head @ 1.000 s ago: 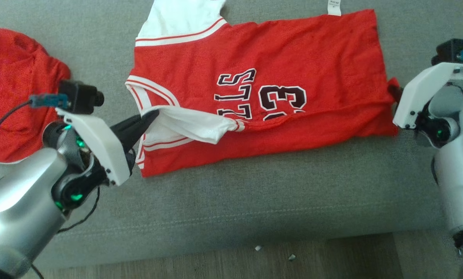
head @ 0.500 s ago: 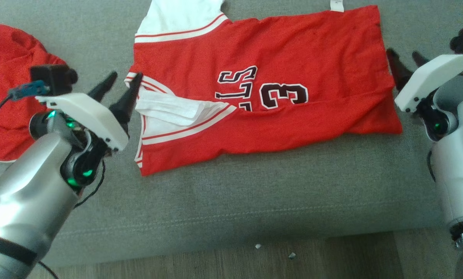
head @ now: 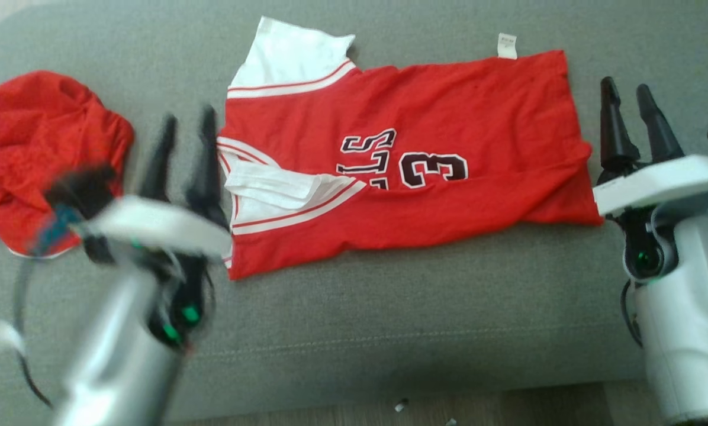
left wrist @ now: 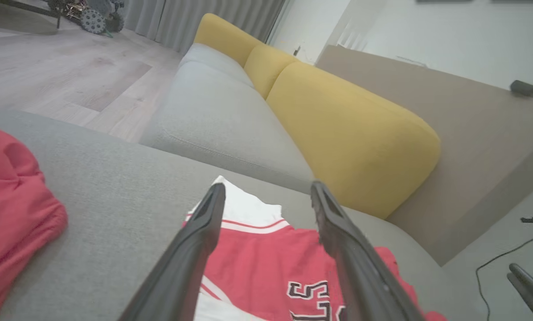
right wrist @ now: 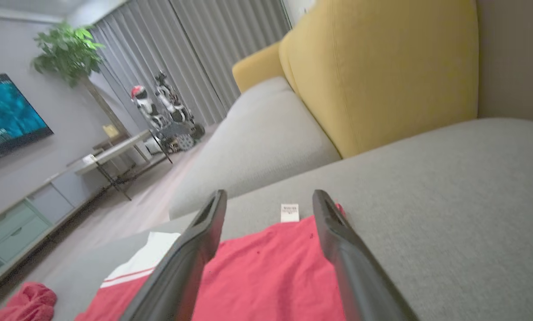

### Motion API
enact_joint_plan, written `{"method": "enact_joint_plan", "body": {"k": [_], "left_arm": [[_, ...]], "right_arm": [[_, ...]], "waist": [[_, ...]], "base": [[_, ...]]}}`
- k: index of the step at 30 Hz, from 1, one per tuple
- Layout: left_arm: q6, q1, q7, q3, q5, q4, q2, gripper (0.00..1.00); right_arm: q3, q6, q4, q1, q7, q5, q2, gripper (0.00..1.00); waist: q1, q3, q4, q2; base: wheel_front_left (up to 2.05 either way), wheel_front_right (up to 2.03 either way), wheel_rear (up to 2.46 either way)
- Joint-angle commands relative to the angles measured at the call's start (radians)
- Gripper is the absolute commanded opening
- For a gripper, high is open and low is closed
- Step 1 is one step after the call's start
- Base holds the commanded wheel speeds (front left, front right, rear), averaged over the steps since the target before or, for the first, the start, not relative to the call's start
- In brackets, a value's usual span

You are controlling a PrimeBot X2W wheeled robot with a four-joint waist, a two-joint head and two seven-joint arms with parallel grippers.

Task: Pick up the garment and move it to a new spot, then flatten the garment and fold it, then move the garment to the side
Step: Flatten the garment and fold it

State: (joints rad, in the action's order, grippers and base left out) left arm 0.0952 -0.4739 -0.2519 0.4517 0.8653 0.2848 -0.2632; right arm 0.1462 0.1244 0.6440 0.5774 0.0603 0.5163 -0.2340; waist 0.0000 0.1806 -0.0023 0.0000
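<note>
The garment (head: 425, 118) is a red jersey with white trim and black lettering, spread on a grey couch seat (head: 389, 307) with its lower long edge folded up over the lettering. My left gripper (head: 187, 121) hovers open just left of the jersey's sleeve end, blurred with motion. At the jersey's right end my right gripper (head: 626, 92) stands open, holding nothing. In the left wrist view the jersey (left wrist: 257, 254) lies beneath the open fingers (left wrist: 190, 254). In the right wrist view the jersey (right wrist: 266, 272) and its white tag (right wrist: 289, 212) lie between and below the open fingers (right wrist: 190, 254).
A second crumpled red garment (head: 34, 148) lies on the seat at the far left. Yellow back cushions (left wrist: 338, 129) rise behind the couch. The seat's front edge and wooden floor (head: 425, 408) run along the bottom of the head view.
Both grippers have opened and let go of the jersey's folded edge, then drawn back and turned fingers-up. The fold now lies on the jersey. The head camera has tilted, shifting the whole picture down.
</note>
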Motion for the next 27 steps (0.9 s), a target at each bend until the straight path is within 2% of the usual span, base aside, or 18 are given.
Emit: {"method": "enact_joint_plan", "body": {"k": [1,4,5,6,12,19,27], "left_arm": [[-0.012,0.032,-0.010,-0.067,-0.058,-0.052,0.013,1.00],[-0.045,0.133,-0.010,-0.131,-0.182,-0.093,0.081,1.00],[-0.069,0.188,-0.010,-0.168,-0.241,-0.100,0.124,1.00],[-0.082,0.211,-0.010,-0.184,-0.259,-0.097,0.142,1.00],[-0.125,0.288,-0.010,-0.239,-0.356,-0.020,0.188,1.00],[-0.107,0.271,-0.010,-0.252,-0.393,0.154,0.205,1.00],[-0.028,0.199,-0.010,-0.279,-0.408,0.375,0.204,1.00]], "right_arm": [[0.019,0.006,-0.062,-0.007,0.038,0.007,0.008,1.00],[0.013,0.006,-0.114,-0.067,0.091,0.000,0.026,1.00],[0.014,0.006,-0.136,-0.115,0.106,-0.029,0.031,1.00],[0.004,0.006,-0.145,-0.138,0.110,-0.030,0.041,1.00],[-0.054,0.006,-0.200,-0.246,0.130,-0.037,0.095,1.00],[-0.054,0.006,-0.260,-0.279,0.114,-0.082,0.123,1.00],[-0.069,0.006,-0.299,-0.282,0.085,-0.095,0.136,1.00]], "waist": [[0.0000,-0.017,-0.002,0.0000],[0.0000,-0.031,-0.005,0.0000],[0.0000,-0.039,-0.006,0.0000],[0.0000,-0.043,-0.008,0.0000],[0.0000,-0.052,-0.024,0.0000],[0.0000,-0.045,-0.066,0.0000],[0.0000,-0.035,-0.111,0.0000]], "base": [[0.00,0.00,0.00],[0.00,0.00,0.00],[0.00,0.00,0.00],[0.00,0.00,0.00],[0.00,0.00,0.00],[0.00,0.00,0.00],[0.00,0.00,0.00]]}}
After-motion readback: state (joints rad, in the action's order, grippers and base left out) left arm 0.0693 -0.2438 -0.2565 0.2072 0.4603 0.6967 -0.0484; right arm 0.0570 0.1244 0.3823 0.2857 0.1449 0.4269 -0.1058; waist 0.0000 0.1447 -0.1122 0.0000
